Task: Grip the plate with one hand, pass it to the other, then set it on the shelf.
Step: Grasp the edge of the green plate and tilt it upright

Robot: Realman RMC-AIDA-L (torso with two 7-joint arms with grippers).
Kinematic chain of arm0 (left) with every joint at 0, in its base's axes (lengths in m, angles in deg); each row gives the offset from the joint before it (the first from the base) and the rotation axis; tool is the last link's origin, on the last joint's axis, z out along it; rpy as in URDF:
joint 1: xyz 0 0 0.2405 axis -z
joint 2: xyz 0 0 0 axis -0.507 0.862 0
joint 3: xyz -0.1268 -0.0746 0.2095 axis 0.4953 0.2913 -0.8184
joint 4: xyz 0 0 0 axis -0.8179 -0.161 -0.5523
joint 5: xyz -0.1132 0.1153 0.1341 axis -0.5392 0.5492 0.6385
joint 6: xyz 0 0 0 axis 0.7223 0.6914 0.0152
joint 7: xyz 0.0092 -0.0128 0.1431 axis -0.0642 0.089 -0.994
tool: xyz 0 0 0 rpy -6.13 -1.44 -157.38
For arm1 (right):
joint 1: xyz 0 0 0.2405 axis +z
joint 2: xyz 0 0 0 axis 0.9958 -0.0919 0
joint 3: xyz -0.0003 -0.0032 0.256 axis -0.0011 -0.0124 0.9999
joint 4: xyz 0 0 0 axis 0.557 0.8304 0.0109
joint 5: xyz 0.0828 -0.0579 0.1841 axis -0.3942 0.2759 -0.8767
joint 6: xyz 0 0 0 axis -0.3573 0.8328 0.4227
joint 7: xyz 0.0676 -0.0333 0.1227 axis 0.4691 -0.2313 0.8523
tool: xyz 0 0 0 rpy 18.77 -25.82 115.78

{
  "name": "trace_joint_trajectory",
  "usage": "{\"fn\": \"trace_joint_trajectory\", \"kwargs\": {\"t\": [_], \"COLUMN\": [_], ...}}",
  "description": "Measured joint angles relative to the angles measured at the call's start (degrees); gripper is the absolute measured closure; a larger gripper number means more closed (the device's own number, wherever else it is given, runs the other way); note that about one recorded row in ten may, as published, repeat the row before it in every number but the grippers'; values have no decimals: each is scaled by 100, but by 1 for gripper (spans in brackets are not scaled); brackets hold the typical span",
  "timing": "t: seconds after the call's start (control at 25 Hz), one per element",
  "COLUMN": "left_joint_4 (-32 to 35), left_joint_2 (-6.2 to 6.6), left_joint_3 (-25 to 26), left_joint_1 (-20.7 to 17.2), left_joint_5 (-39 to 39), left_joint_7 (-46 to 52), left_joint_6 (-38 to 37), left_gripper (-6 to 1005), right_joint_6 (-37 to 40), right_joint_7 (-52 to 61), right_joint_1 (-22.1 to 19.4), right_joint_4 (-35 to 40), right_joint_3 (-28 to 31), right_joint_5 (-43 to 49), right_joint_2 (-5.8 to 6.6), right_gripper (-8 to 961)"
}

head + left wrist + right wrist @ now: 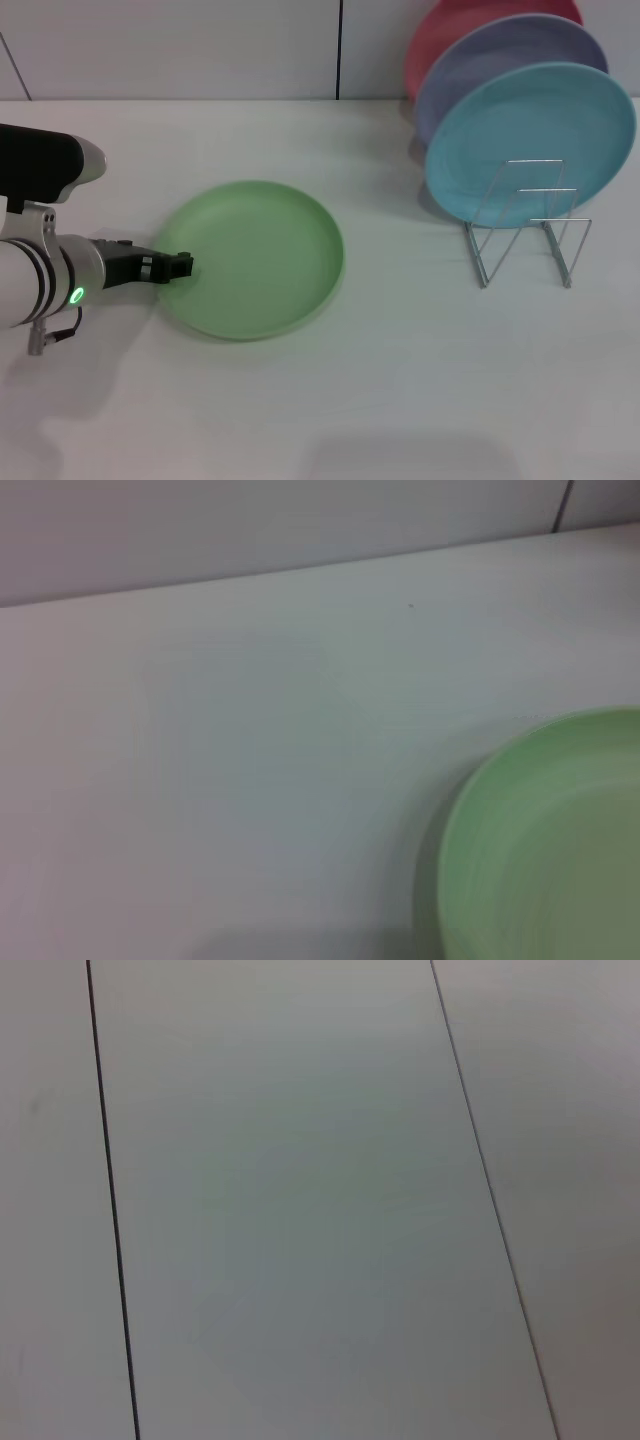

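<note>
The light green plate (pixel 250 258) lies flat on the white table, left of centre in the head view. My left gripper (pixel 180 267), black with a silver wrist and a green ring, reaches in from the left, and its tip is at the plate's left rim. The left wrist view shows part of the green plate (pixel 550 840) on the table. The silver wire shelf (pixel 525 225) stands at the right. My right gripper is out of view, and the right wrist view shows only pale panels with dark seams.
A light blue plate (pixel 530 140) stands upright in the shelf, with a lavender plate (pixel 480 70) and a pink plate (pixel 440 40) behind it. The wall runs along the table's back edge.
</note>
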Motion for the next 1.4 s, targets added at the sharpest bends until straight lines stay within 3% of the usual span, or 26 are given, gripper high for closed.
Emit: {"fn": "trace_joint_trajectory", "kwargs": {"t": [0.4, 1.36, 1.4], "left_joint_4": [32, 219, 219], "left_joint_2": [8, 3, 2], "left_joint_3": [226, 235, 237], "left_joint_1": [66, 276, 283], "left_joint_5": [0, 19, 20], "left_joint_7": [0, 0, 0], "left_joint_6": [132, 409, 421], "left_gripper": [202, 203, 242], "right_joint_6": [-25, -75, -75], "right_joint_7": [0, 0, 0], "right_joint_1": [-6, 47, 47], "right_joint_4": [17, 18, 18], "right_joint_3": [0, 0, 0], "right_joint_5": [0, 0, 0], "right_joint_2": [0, 0, 0], "right_gripper": [165, 165, 165]}}
